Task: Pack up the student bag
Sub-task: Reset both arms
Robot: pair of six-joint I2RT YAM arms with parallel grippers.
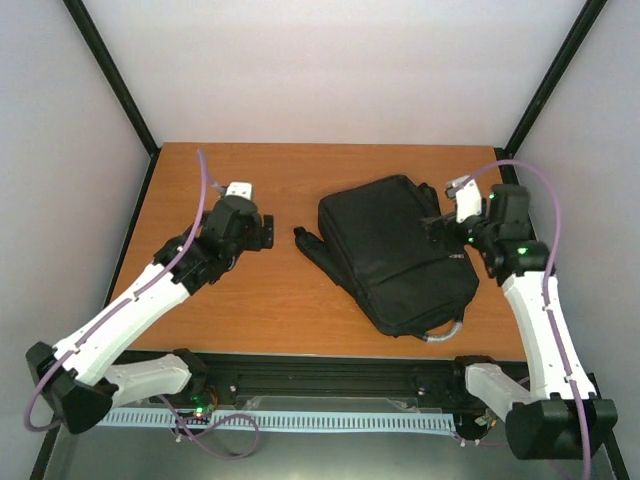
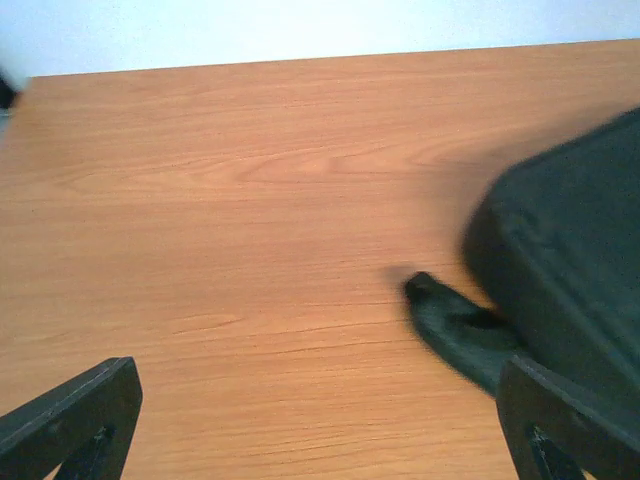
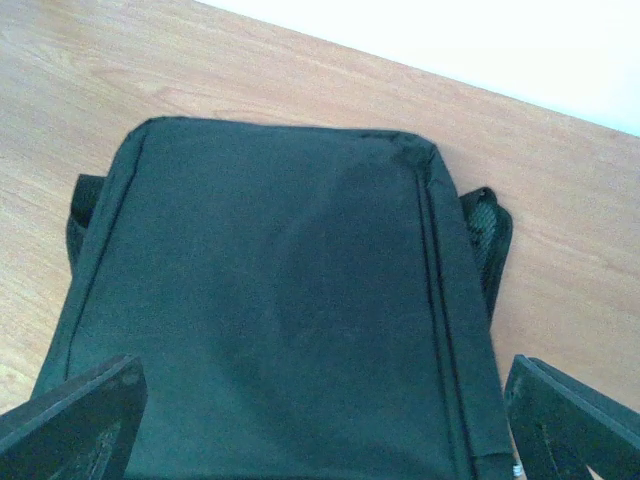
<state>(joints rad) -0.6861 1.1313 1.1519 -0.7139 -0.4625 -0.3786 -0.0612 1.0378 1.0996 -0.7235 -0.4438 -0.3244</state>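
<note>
The student bag (image 1: 395, 250) is a large black backpack lying flat and closed on the right half of the wooden table. A black strap (image 1: 305, 240) sticks out from its left side. My left gripper (image 1: 264, 230) is open and empty, a little left of that strap. In the left wrist view the gripper (image 2: 315, 400) hangs over bare wood, with the strap (image 2: 455, 325) and bag (image 2: 570, 260) to the right. My right gripper (image 1: 443, 226) is open and empty over the bag's right edge. In the right wrist view the gripper (image 3: 322, 400) has the bag (image 3: 280, 300) filling the space between its jaws.
The wooden table (image 1: 250, 180) is enclosed by white walls and black frame posts (image 1: 110, 70). A grey loop (image 1: 445, 335) pokes out at the bag's near edge, close to the table's front edge. A mesh side pocket (image 3: 488, 235) shows on the bag's side.
</note>
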